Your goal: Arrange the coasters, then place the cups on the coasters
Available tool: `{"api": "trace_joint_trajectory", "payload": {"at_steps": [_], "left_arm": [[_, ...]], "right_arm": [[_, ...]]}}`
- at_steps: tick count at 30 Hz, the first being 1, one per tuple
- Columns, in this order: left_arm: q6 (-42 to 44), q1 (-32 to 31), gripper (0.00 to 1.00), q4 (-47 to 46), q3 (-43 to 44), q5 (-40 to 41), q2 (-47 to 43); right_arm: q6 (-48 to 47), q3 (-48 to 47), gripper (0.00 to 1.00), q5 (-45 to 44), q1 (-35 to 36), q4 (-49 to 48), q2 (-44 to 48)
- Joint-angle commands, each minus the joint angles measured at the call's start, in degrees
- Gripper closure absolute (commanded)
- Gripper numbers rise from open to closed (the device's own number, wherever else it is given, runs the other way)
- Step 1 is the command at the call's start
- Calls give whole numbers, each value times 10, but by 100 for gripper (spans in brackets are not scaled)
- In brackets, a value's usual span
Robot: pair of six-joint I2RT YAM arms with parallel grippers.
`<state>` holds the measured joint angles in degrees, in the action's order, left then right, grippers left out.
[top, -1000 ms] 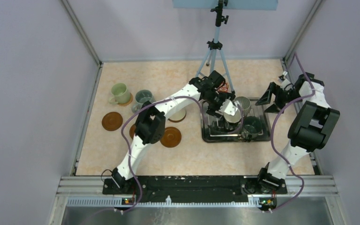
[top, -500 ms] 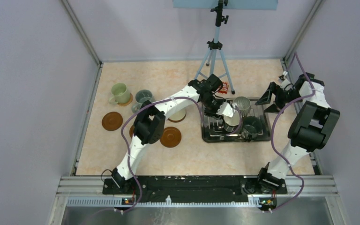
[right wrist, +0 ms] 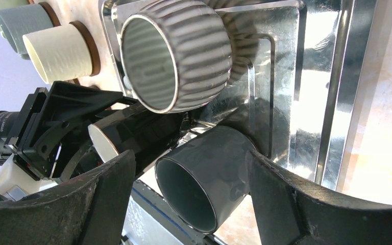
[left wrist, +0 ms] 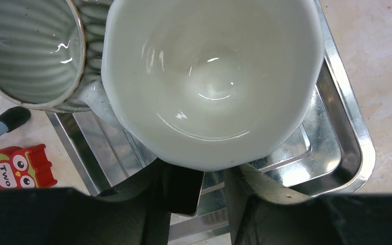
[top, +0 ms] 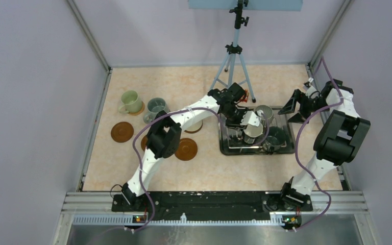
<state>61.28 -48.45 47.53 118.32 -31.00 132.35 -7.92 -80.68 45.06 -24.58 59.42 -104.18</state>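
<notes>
Viewed from above with the arm bases at 6 o'clock: toward 3 o'clock on the table, a rectangular steel tray with three cups inside. At the tray's middle, under the end of the left arm, the white cup, mouth-on to the left wrist camera and filling most of that view. At that cup's near edge, the left fingers, set narrow with a slim strip of tray showing between them, tips hidden beneath the rim; cannot tell whether clamped on any part of the cup. At the tray's 12 o'clock end, the ribbed grey cup, touching the white one or just beside it, impossible to say which. At the tray's 4 o'clock corner, the dark teal-grey cup. By the tray's 2 o'clock corner, the right fingers, spread wide, holding nothing, apart from every cup, with the dark one framed between them in the right wrist view. Out toward 9 and 10 o'clock on the table, three cups seated on coasters: the pale green cup farthest out, the grey-blue cup just beside it at its 3 o'clock, the large cream cup nearer the tray and half hidden by the left arm. Around 8 o'clock, three more discs lying flat and bare: the outer bare coaster, the inner bare coaster, and between them the middle bare coaster, mostly covered by the left elbow. Beside the tray's 11 o'clock corner, a red owl-printed block; at 12 o'clock on the table, a tripod.
</notes>
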Motion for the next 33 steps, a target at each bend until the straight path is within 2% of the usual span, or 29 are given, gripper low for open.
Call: {"api": "trace_joint_trajectory", "payload": {"at_steps": [1,7,12,16,19,33], "left_arm": [[-20,-6,56,-15,-6,1,-9],[-28,-7,63,-42,-34,-6,-10],[-33,-6,79,-39,-46,-14,-22],[-34,-6,89,-45,-87,-17,-52],[-57,-4,99,-66,-116,-23,-80],[-265,55,100,-159,-153,-114,-183]], "right_arm": [[-6,-18,22,10,-7,-1,14],[-6,-16,22,7,-8,-1,16],[-7,-13,22,4,-12,-1,19],[-6,-10,22,5,-13,-3,20],[-5,-8,23,6,-13,-7,19],[3,-7,23,14,-13,-17,10]]}}
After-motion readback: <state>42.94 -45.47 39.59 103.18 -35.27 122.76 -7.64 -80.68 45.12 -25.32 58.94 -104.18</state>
